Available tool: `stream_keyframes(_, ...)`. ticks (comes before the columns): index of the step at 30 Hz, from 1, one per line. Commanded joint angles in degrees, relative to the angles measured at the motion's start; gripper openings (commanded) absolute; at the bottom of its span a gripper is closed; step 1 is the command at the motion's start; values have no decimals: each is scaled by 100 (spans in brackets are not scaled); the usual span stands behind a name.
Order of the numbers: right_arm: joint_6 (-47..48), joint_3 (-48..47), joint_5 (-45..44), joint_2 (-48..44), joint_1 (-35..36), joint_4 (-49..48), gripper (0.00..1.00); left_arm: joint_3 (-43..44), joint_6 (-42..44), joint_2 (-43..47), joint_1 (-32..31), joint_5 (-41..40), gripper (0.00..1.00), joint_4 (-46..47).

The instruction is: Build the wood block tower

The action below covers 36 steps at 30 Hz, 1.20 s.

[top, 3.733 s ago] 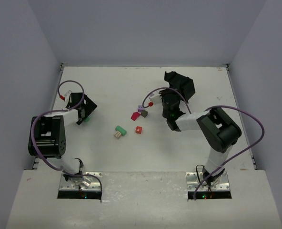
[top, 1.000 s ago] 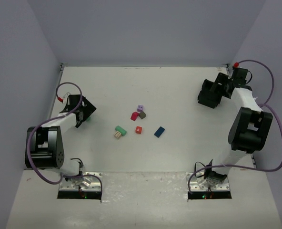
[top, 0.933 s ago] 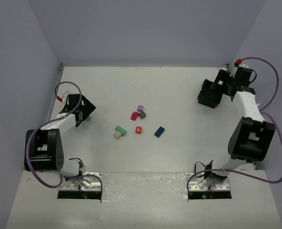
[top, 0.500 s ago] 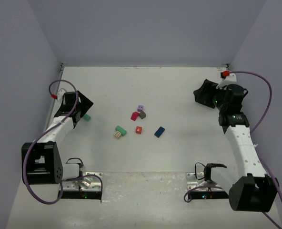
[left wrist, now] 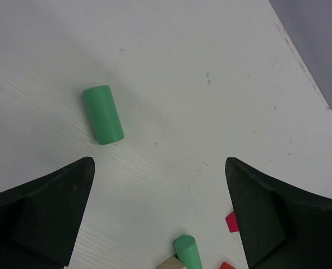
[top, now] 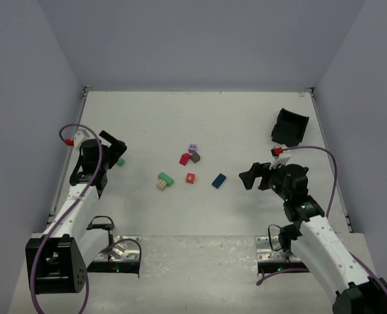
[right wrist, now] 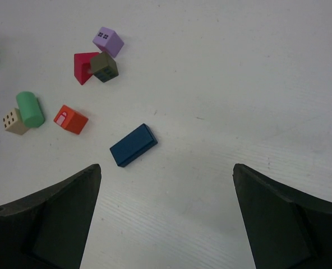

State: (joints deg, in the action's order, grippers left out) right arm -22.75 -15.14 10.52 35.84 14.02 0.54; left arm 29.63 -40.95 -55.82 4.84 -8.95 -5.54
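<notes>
1. The wood blocks [top: 190, 167] are lying loose around the middle of the white table [top: 148, 118], each one sitting on the surface rather than on another block.
2. A purple wooden cube [right wrist: 108, 41] is sitting farthest from the arms. A dark olive cube [right wrist: 104, 66] is sitting just nearer and touching a crimson wedge-shaped block [right wrist: 83, 66] on its left.
3. Closer to the arms, a green wooden cylinder [right wrist: 30, 109] is lying on its side against a tan cube with black dots [right wrist: 14, 121]. An orange-red cube [right wrist: 71, 119] is sitting just to their right, not touching them.
4. A dark blue flat rectangular block [right wrist: 133, 145] is lying alone further right, the piece of the cluster nearest the right arm.
5. A second green cylinder [left wrist: 102, 114] is lying on its side well to the left of the cluster.
6. The left gripper [left wrist: 159, 168] is hanging over the left side of the table. Its jaws are standing wide apart and gripping nothing, and the second green cylinder is lying just ahead of them.
7. The right gripper [right wrist: 166, 168] is hanging to the right of the cluster and facing the dark blue block. Its jaws are spread wide and holding nothing.
8. A black plastic bin [top: 289, 125] is sitting near the far right corner, well apart from the blocks.
</notes>
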Motion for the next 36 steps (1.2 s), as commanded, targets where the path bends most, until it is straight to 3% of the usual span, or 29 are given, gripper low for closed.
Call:
stream_keyframes(1, -151, -43, -9, -392, 22, -550, 99, -110, 49, 172, -13, 30, 100, 417)
stream_keyframes(4, -92, -11, 176, -302, 22, -629, 99, -89, 61, 67, -10, 13, 100, 386)
stream_keyframes(9, 192, -333, 1238, 338, 111, -733, 99, 5, 19, -314, -10, -107, 100, 355)
stream_keyframes(14, 297, -415, 925, 637, 293, -718, 99, 516, -220, -1190, 8, -607, 100, -115)
stream_keyframes(19, 307, -299, 729, 669, 303, -784, 99, 989, -229, -1885, 8, -538, 99, -243)
stream_keyframes(27, 279, -289, 538, 791, 303, -802, 99, 997, -351, -1952, 8, -1100, 99, -338)
stream_keyframes(33, 244, -262, 564, 784, 303, -818, 99, 992, -299, -1880, 8, -732, 99, -465)
stream_keyframes(36, 253, -220, 507, 894, 303, -988, 99, 838, -66, -1509, -354, -375, 100, -388)
